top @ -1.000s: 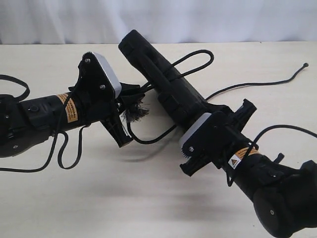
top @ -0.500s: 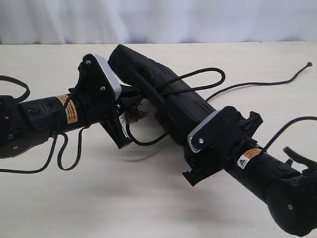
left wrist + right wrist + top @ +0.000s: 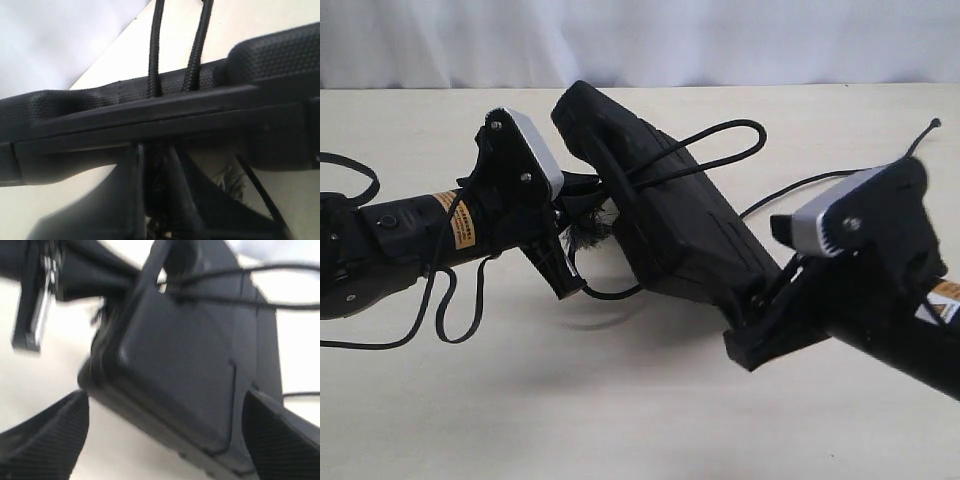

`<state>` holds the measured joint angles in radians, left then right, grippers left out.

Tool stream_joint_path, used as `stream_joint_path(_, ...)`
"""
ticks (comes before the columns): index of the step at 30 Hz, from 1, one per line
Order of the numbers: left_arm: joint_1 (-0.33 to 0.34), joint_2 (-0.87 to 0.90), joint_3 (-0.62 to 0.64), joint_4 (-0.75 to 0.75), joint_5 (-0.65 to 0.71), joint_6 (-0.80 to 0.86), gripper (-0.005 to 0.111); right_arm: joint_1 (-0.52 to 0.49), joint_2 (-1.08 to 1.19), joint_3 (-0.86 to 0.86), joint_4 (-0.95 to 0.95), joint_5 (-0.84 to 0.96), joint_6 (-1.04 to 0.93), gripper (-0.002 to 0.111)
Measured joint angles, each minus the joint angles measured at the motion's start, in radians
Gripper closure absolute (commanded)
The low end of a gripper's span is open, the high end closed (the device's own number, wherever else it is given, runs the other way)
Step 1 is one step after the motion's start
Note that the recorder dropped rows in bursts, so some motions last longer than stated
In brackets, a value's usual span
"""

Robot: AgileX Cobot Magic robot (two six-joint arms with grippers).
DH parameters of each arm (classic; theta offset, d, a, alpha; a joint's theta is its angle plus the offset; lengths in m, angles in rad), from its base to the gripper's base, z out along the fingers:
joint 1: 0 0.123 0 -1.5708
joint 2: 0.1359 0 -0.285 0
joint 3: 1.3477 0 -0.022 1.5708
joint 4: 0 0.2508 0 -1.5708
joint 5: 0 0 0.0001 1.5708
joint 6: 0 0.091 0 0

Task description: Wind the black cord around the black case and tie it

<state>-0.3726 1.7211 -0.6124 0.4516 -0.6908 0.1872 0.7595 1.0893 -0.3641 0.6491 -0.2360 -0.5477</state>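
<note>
Running diagonal, far-left to near-right, black case (image 3: 670,215); L tool (image 3: 155,155) pinches black cord (image 3: 720,130), R tool (image 3: 165,396) wide open.

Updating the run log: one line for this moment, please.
left claw: shut on braided black cord | right claw: open, facing tilted matte black plastic case

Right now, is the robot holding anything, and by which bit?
The left gripper pinches the black cord near its frayed end. The right gripper is open, holding nothing.
</note>
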Motion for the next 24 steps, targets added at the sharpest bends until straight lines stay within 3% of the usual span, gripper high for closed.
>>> stream_joint_path(2,0.0,0.0,0.0,-0.004,0.0,0.0,0.107,-0.005,-0.043,-0.01,0.097,-0.073,0.01,0.034)
stream_joint_path(4,0.0,0.0,0.0,-0.004,0.0,0.0,0.107,-0.066,-0.038,-0.081,0.272,-0.061,-0.135,0.035)
stream_joint_path(6,0.0,0.0,0.0,-0.004,0.0,0.0,0.107,-0.156,0.014,-0.188,0.467,0.039,-0.367,0.035)
stream_joint_path(10,0.0,0.0,0.0,-0.004,0.006,0.0,0.107,-0.323,0.164,-0.376,0.715,0.201,-0.621,0.035)
stream_joint_path(16,0.0,0.0,0.0,-0.004,0.007,0.0,0.107,-0.511,0.303,-0.494,0.725,0.372,-0.656,0.035)
stream_joint_path(20,0.0,0.0,0.0,-0.004,0.007,0.0,0.107,-0.629,0.345,-0.611,0.526,0.565,-0.467,0.035)
stream_joint_path(24,0.0,0.0,0.0,-0.004,0.009,0.0,0.107,-0.686,0.375,-0.764,-0.059,0.709,0.036,0.035)
